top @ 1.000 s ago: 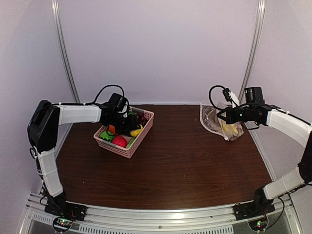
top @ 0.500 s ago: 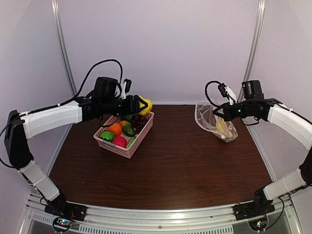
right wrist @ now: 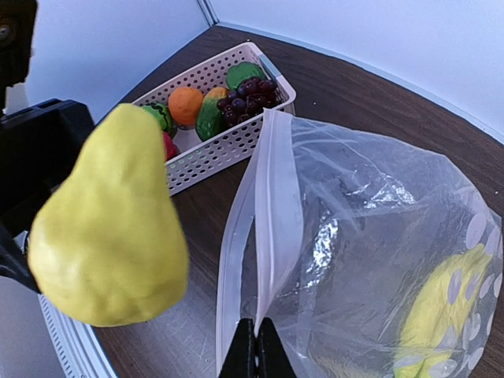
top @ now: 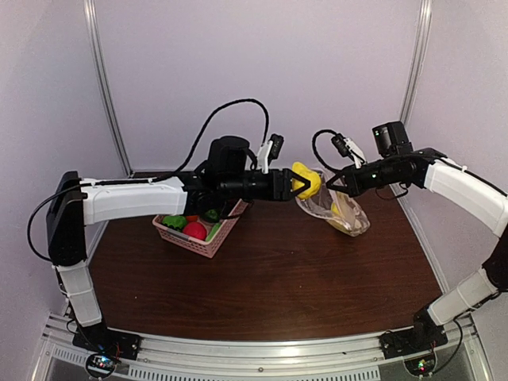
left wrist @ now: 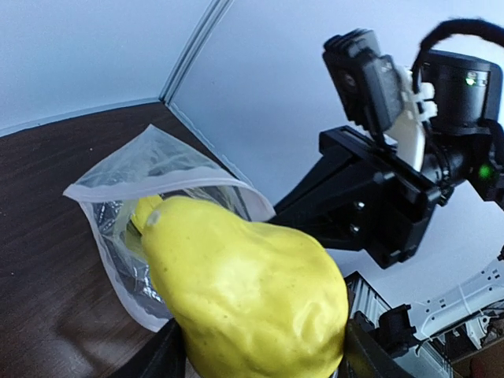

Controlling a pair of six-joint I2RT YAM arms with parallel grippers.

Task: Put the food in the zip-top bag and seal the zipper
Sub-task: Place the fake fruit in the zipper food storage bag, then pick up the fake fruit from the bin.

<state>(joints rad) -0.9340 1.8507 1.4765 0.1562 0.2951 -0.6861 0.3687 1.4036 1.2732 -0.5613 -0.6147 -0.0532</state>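
The yellow pear [top: 306, 181] is up in the air, just in front of the open mouth of the clear bag [top: 340, 213]. It is not inside the bag. The left gripper [top: 298, 184] holds the pear, with one finger pressed on each side of its fat end. In the left wrist view, the thin end of the pear points toward the bag.

The bag hangs over the far right part of the brown table [top: 278, 278]. The right gripper [top: 330, 183] has its two fingers pinched tight together on the top edge of the bag. They grip right by the zipper [right wrist: 277, 197], the pale strip along the mouth. The mouth gapes open toward the pear. A yellow banana [right wrist: 441, 315] lies down in the bottom of the bag. I cannot tell if the bottom of the bag touches the table.

The two grippers are near each other, almost tip to tip, but apart.

The pink basket [top: 202, 242] sits on the table to the left, partly under the left arm. In it are dark grapes [right wrist: 248, 94], an orange [right wrist: 187, 104], some green pieces and a red one.
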